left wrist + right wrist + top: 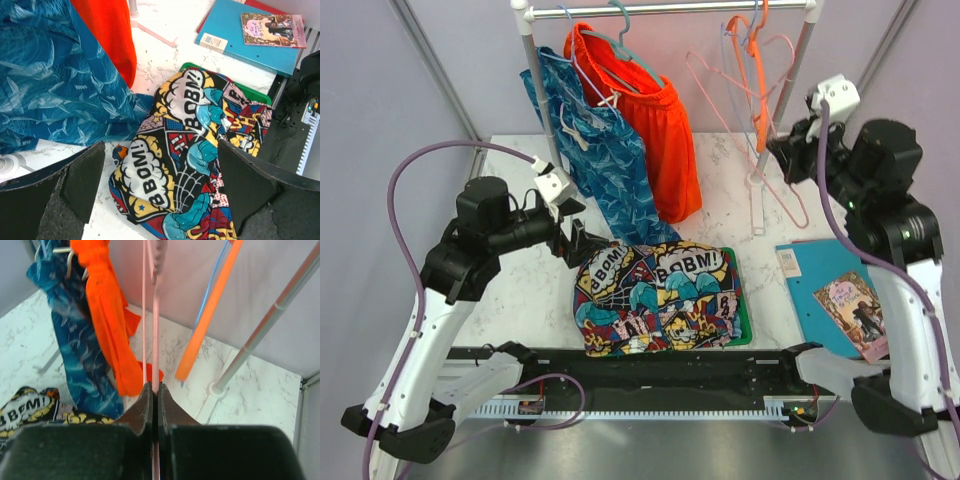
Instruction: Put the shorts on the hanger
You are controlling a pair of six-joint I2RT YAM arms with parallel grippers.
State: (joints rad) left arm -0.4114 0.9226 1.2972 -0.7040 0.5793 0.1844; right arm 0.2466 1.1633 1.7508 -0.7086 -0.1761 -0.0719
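The comic-print shorts (655, 300) lie crumpled on the table near its front edge, "BOOM" panels facing up. My left gripper (582, 243) hovers just left of them, tilted down. In the left wrist view it (165, 180) is open wide, with the shorts (170, 170) lying below the gap and touching neither finger. The thin pale pink hanger (720, 104) is off the rail at the back right. My right gripper (782, 150) is shut on it; the right wrist view shows both fingers (154, 386) pinching the pink hanger's rod (156, 340).
Orange shorts (660, 130) and blue patterned shorts (605, 160) hang from the rack rail (670, 10), close behind the comic shorts. An orange hanger hangs beside the pink one. A blue folder (820, 270) with a book (855, 310) lies right. A green mat (745, 325) is under the shorts.
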